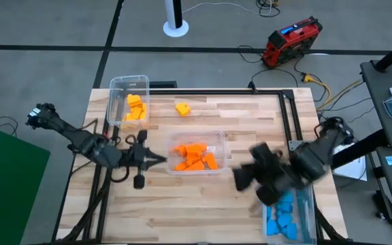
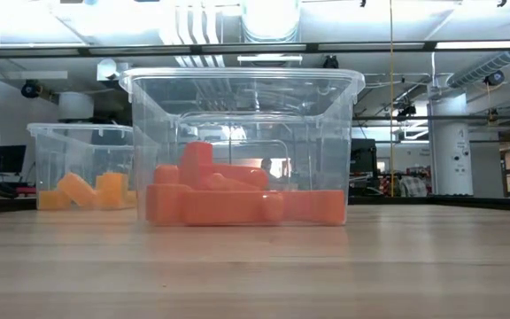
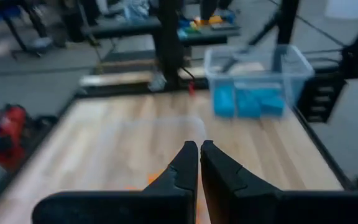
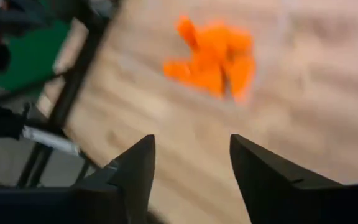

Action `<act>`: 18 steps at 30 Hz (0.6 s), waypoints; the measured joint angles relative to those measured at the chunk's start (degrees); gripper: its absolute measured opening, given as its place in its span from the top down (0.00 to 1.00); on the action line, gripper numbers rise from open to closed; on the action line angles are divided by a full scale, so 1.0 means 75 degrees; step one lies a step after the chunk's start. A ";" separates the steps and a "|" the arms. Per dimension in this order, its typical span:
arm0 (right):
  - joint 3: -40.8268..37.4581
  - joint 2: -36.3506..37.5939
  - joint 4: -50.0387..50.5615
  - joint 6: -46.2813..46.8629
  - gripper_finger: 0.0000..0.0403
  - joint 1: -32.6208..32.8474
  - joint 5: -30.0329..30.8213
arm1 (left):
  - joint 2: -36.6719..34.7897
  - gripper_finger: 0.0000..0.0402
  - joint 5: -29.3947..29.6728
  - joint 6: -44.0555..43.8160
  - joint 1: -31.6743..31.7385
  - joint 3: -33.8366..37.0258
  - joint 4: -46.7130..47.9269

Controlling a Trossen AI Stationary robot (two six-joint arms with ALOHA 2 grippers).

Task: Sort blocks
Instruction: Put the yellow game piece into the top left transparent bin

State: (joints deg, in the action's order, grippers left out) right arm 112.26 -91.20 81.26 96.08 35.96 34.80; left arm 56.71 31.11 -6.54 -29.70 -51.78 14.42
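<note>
The right gripper (image 1: 245, 178) hangs empty with fingers apart, just beside the orange bin (image 1: 197, 152); the left gripper (image 1: 160, 160), pinched together, points at that bin's other side. 1 yellow block (image 1: 182, 108) lies loose on the bench (image 1: 182, 211), well beyond both. Reaching across risks knocking the bin.

Your right gripper (image 1: 245, 178) smears into a dark blur in the high view. The bin of blue blocks (image 1: 281, 219) runs off that picture's bottom edge. From the right wrist, the orange blocks (image 4: 213, 56) show only blurred.
</note>
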 joint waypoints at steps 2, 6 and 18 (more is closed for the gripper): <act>0.0029 0.0000 -0.0687 -0.1270 0.56 -0.0651 0.0108 | 0.0098 1.00 -0.0006 0.0256 0.0260 -0.0558 0.0346; 0.0086 -0.0011 -0.1898 -0.3330 0.63 -0.1865 0.0103 | 0.0406 1.00 -0.0017 0.0474 0.0829 -0.1936 0.1772; 0.0229 -0.0052 -0.2744 -0.7238 0.88 -0.5078 -0.0127 | 0.0781 1.00 -0.0022 0.1417 0.2369 -0.3783 0.3254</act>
State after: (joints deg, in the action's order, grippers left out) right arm 113.97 -91.59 60.68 41.79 -2.12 33.85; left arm 62.57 30.95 4.09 -11.94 -80.15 38.83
